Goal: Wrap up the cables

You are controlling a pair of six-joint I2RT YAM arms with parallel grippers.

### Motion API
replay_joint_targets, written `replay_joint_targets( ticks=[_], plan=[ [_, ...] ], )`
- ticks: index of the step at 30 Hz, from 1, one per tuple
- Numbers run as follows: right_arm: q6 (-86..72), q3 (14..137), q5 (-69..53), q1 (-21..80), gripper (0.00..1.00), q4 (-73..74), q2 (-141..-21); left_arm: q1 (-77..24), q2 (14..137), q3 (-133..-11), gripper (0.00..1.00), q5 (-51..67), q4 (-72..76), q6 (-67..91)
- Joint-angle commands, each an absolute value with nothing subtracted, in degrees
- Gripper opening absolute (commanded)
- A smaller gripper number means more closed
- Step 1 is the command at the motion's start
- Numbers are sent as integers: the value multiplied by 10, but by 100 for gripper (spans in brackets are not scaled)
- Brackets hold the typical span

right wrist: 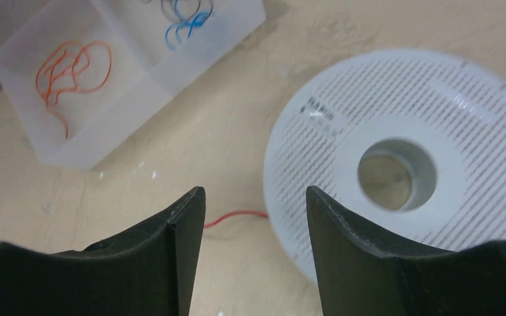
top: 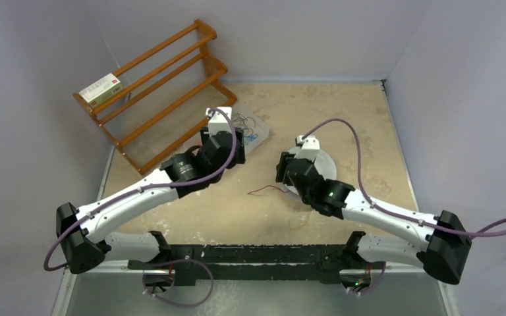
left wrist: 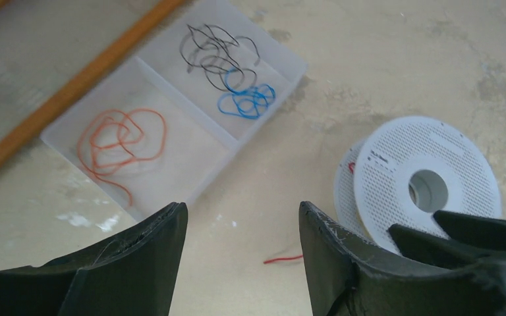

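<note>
Left gripper (left wrist: 242, 217): we see it wide open and empty, over the table between tray (left wrist: 191, 155) and spool (left wrist: 435, 151).
Right gripper (right wrist: 255, 197): spread wide, holding nothing, by the spool's edge.
Red cable (left wrist: 283, 259): loose on the table, reaching the spool.
Tray: orange cable (left wrist: 118, 141) in one compartment, black (left wrist: 214, 49) and blue (left wrist: 247, 102) in the other.

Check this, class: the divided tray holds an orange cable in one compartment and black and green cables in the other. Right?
No: the left wrist view shows blue cables, not green, beside the black cables. The orange cable is as stated.
</note>
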State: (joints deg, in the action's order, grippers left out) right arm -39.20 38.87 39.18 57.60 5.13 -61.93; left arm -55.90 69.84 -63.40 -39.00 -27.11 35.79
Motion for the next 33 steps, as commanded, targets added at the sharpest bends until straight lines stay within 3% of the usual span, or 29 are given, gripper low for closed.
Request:
replay_joint_targets(
  ticks=[1,7,9,10,16,27,33],
  plan=[
    [-261,446,324,486,61,-14,-632,-518,708,-706,63,-393,-330,262],
    [-221,502,205,334,74,-10,-639,-422,742,-758,68,-330,-357,209],
    [-220,518,187,289,98,3,-636,-378,743,-755,70,-301,-353,206],
    [-219,524,177,271,99,10,-632,-364,738,-749,70,-297,-346,208],
    [-221,522,180,206,99,29,-566,-294,689,-694,71,-279,-299,232],
    [-198,471,180,207,99,42,-424,-293,552,-599,71,-262,-256,227],
    [-266,455,158,207,99,58,-362,-293,482,-572,71,-251,-241,187]
  ],
)
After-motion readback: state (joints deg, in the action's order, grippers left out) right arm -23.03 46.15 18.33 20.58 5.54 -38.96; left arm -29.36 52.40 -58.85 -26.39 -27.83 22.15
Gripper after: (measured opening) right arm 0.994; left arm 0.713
